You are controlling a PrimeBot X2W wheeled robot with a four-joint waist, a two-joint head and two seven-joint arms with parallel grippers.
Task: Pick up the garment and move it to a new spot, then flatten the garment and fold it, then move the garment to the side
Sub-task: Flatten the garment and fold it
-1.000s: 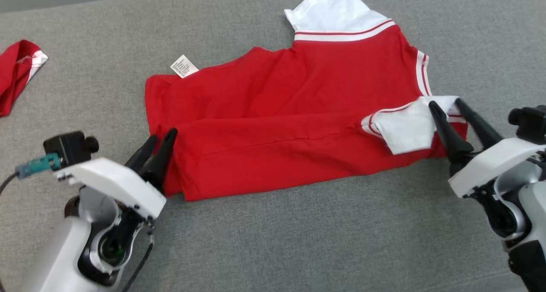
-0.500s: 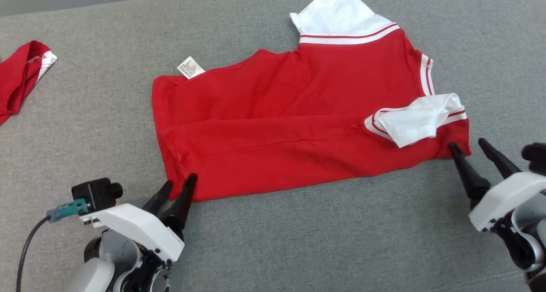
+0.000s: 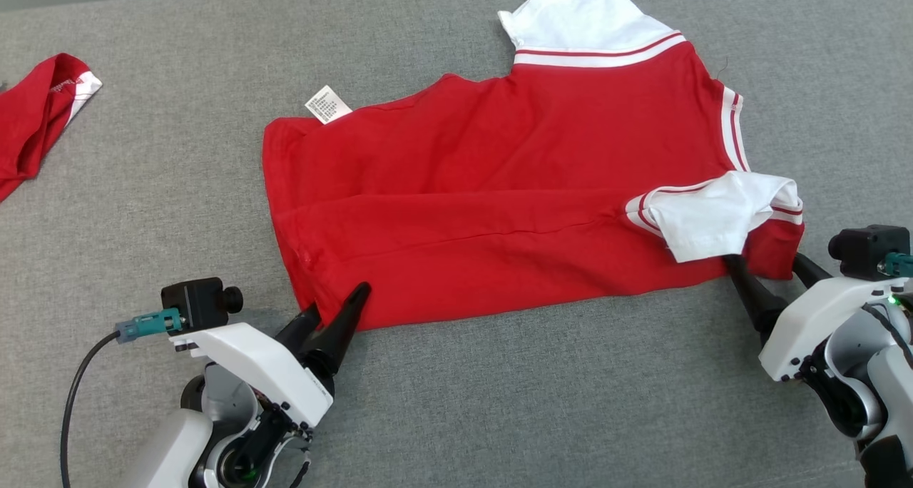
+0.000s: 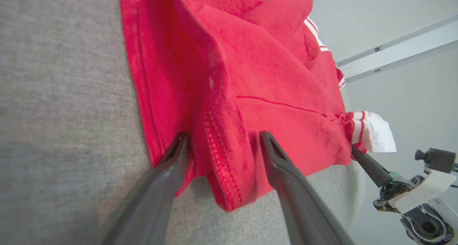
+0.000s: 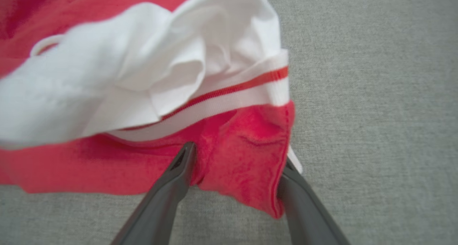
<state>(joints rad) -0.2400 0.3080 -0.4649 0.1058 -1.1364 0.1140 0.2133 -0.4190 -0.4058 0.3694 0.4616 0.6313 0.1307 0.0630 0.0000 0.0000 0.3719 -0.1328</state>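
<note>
Garment (image 3: 499,188) flat on grey surface (image 3: 499,402)

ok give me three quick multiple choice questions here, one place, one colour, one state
1. Where is the garment's label? A) near sleeve B) far-left corner C) collar
2. What colour are the sleeves? A) blue B) black C) white
3. The left gripper is: A) open B) shut on a sleeve C) shut, empty
Answers: B, it sticks out at the far-left corner; C, both sleeves are white; A, its fingers stand apart astride the hem.
</note>
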